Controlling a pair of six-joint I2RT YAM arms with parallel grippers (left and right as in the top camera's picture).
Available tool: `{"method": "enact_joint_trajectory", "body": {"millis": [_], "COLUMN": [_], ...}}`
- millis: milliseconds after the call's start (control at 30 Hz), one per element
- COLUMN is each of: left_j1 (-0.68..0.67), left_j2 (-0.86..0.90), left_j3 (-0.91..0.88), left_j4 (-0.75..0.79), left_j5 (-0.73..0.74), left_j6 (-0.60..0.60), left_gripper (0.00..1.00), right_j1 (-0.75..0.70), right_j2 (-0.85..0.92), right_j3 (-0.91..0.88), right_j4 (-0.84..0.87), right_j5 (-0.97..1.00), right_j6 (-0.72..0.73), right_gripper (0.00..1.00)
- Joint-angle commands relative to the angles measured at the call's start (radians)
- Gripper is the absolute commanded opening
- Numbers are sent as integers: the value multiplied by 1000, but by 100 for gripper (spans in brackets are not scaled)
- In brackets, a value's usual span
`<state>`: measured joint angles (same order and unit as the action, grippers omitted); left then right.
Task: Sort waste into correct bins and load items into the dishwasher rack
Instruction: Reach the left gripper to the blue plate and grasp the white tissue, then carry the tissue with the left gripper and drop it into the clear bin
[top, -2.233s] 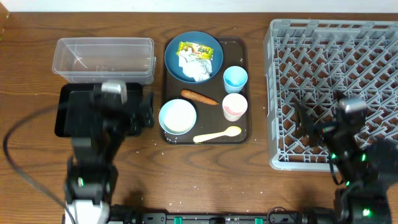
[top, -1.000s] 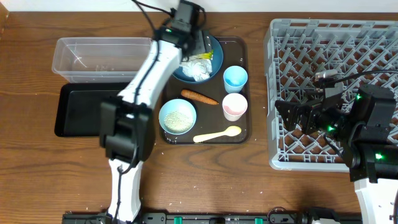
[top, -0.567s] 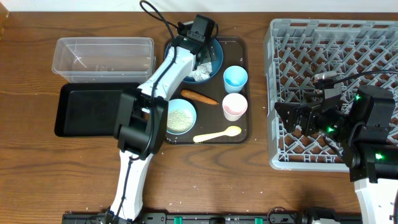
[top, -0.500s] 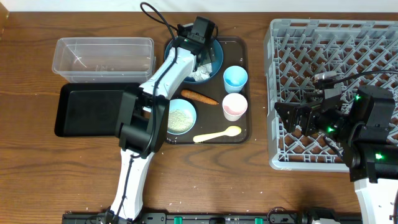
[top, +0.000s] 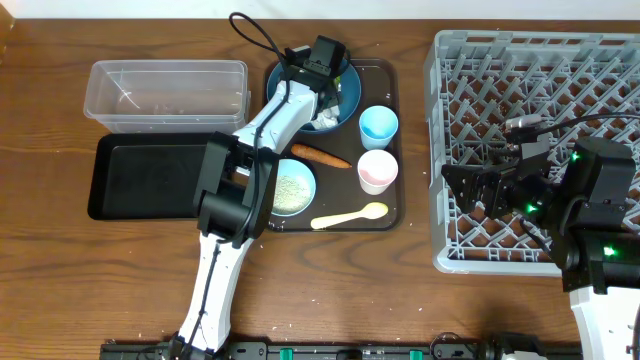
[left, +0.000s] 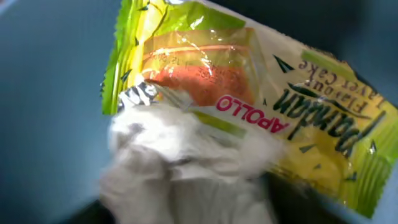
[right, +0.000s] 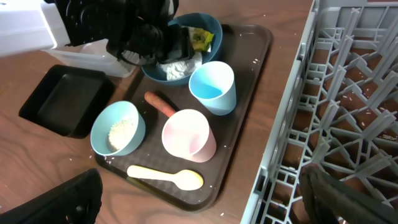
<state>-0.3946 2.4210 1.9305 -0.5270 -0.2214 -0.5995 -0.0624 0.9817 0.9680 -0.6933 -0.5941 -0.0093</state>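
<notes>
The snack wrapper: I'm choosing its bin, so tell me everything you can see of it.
The snack wrapper is glossy, crinkled plastic film. It is yellow-green with an orange-brown patch, a red APOLLO logo and dark print reading Pandan Flavour Layer Cake, all upside down in the left wrist view. It looks flat and probably empty, though that is not certain. It lies in the dark blue plate, and the crumpled white tissue overlaps one end of it.

Soft, even overhead light covers the wooden table (top: 400, 290), with only faint shadows. The left wrist close-up is motion-blurred: glare streaks the snack wrapper (left: 249, 93) and the tissue (left: 186, 174) smears. Straight lines bend at the right wrist view's edges.
</notes>
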Motion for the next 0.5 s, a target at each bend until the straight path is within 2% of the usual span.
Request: {"method": "enact_joint_trajectory", "body": {"millis": [0, 100, 133, 467], "left_j1": [-1, -1, 0, 2], "left_j2": [51, 46, 40, -169], "left_j3": [14, 15, 15, 16], "left_j4": [-6, -8, -10, -60], "left_j5": [4, 4, 4, 60], "left_j6": [-5, -4, -4, 42], "left_gripper": [39, 9, 6, 6], "right_j1": [-3, -3, -3, -3], "right_j2": [-2, -2, -2, -2], "right_j3": [23, 23, 23, 23], "right_j4": [-3, -3, -3, -3], "right_j5": [-8, -8, -8, -8], "right_j6": [-7, -6, -7, -7], "right_gripper": [99, 99, 99, 99]}}
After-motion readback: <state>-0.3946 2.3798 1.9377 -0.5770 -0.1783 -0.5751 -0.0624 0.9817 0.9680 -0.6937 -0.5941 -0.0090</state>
